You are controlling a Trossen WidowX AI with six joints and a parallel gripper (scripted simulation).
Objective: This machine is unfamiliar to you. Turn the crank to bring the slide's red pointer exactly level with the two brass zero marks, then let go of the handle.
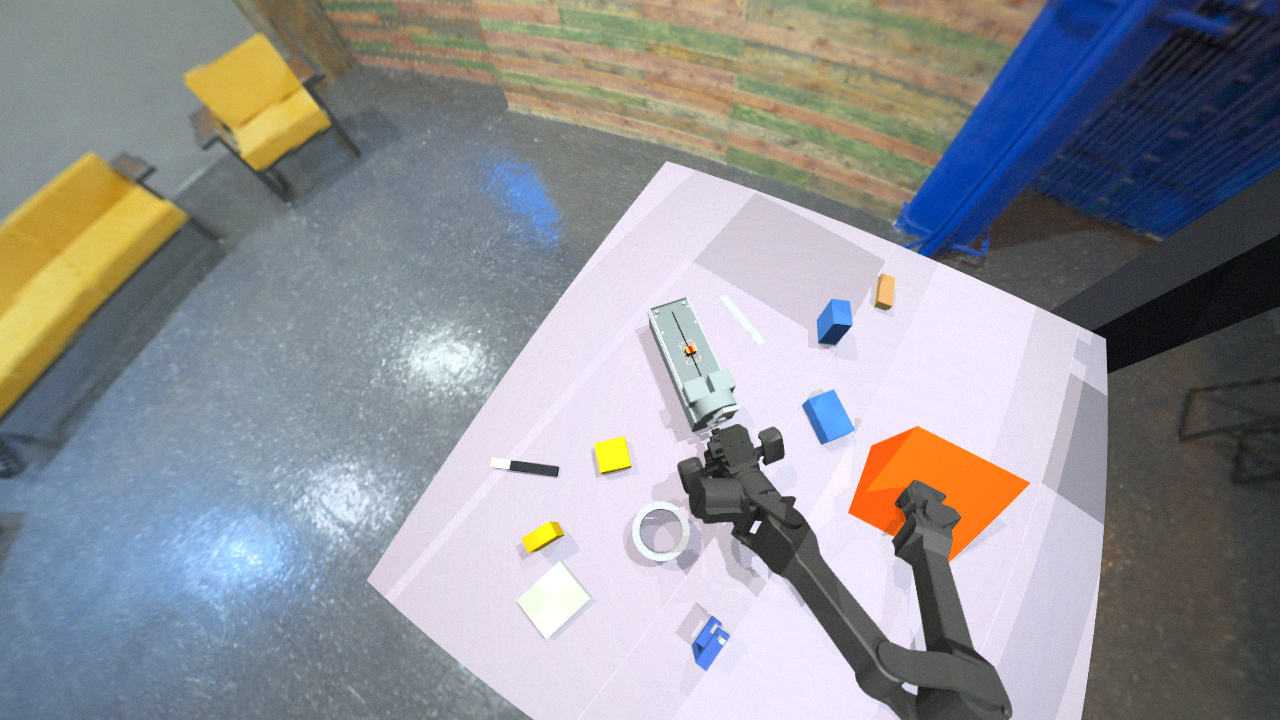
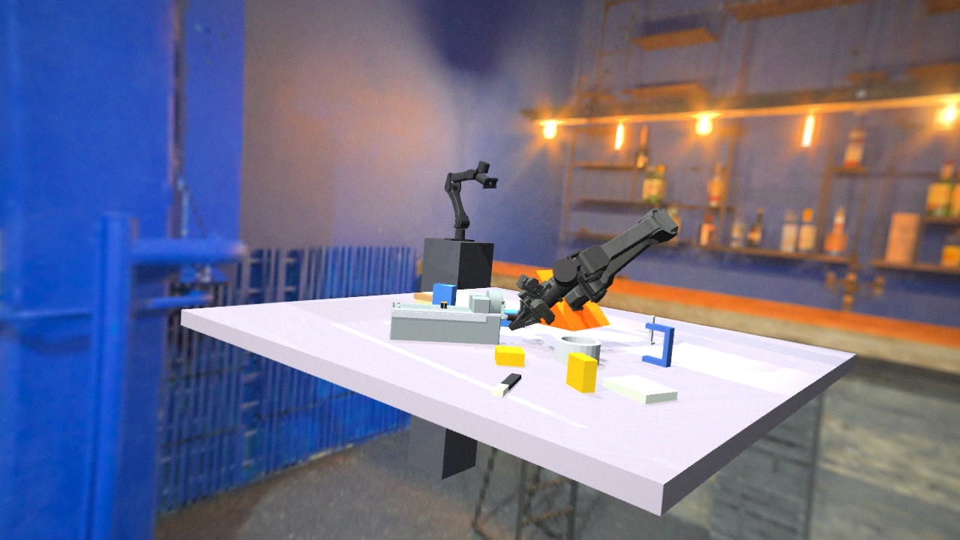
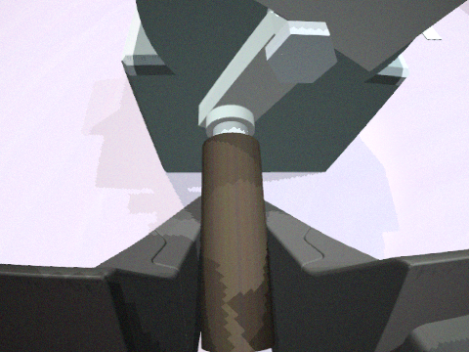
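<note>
The grey machine [image 1: 680, 333] [image 2: 442, 328] stands on the table, a slot along its top. The slide's red pointer [image 1: 690, 350] sits near the middle of the slot; the brass zero marks are too small to tell apart from it, so I cannot tell whether they are level. The crank arm [image 3: 254, 80] slants down and left from its hexagonal hub [image 3: 302, 56] to the brown handle [image 3: 234, 210]. My gripper [image 3: 227, 206] [image 2: 513, 325] is shut on the handle, one finger on each side. In the top view the arm hides the handle.
An orange wedge [image 1: 975, 474] stands beneath the raised arm. Near the machine are a blue block [image 1: 828, 417], a yellow block [image 1: 613, 455] [image 2: 509, 356] and a white ring [image 1: 637, 534]. A blue clamp [image 1: 708, 646] [image 2: 668, 346] and a pale slab [image 1: 554, 600] [image 2: 637, 387] lie farther off.
</note>
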